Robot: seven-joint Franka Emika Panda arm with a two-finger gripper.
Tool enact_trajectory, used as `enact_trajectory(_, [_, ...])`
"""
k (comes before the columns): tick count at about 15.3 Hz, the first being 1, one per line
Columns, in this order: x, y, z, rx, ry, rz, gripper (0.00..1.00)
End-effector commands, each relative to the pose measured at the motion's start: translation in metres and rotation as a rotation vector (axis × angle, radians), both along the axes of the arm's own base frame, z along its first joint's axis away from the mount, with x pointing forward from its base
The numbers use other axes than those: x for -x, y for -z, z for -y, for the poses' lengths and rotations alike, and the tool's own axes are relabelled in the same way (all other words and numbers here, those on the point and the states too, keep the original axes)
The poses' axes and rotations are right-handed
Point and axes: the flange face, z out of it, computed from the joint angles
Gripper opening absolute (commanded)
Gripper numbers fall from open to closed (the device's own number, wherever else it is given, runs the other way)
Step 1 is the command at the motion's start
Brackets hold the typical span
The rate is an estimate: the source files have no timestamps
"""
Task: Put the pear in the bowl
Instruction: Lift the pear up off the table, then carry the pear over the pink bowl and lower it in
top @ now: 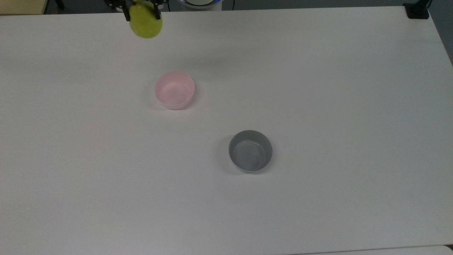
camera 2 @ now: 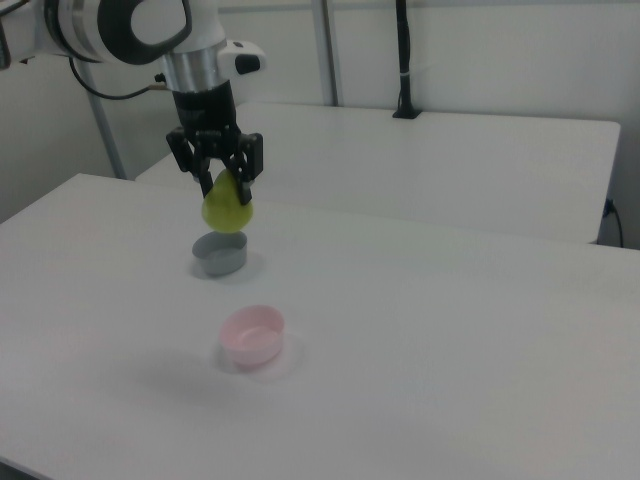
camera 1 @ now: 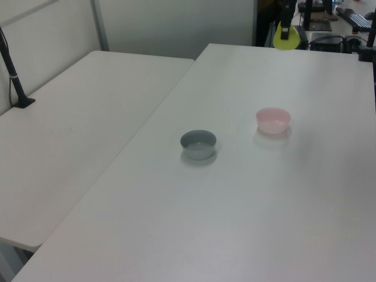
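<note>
Pear point(camera 2: 227, 209) is held aloft, clamped between the gripper point(camera 2: 216, 176) fingers — well clear of the table point(top: 318, 106). Pink bowl point(top: 174, 90) sits below, toward the top view's right of the pear. Grey bowl point(top: 250, 151) stands well apart, seemingly empty.

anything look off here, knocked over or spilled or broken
Nothing stands out. The pink bowl and the grey bowl both sit upright and empty on the white table, well apart. The pear hangs in the air in the gripper, its fingers clamped on its upper part.
</note>
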Motion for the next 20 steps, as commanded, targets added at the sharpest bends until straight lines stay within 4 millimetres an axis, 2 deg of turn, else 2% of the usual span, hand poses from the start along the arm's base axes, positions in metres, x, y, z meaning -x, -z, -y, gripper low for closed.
enact_trajectory(1, [0.005, 0.038, -0.018, -0.02, -0.019, -0.017, 0.18])
enact_trajectory(11, [-0.005, 0.142, -0.02, 0.002, -0.029, -0.002, 0.18])
enact_trajectory(12, [-0.008, 0.153, -0.027, 0.008, -0.045, -0.007, 0.18])
enact_trajectory(13, [-0.011, 0.161, -0.034, 0.013, -0.057, -0.012, 0.18])
enact_trajectory(20, [-0.03, 0.215, -0.042, 0.03, -0.071, -0.033, 0.18])
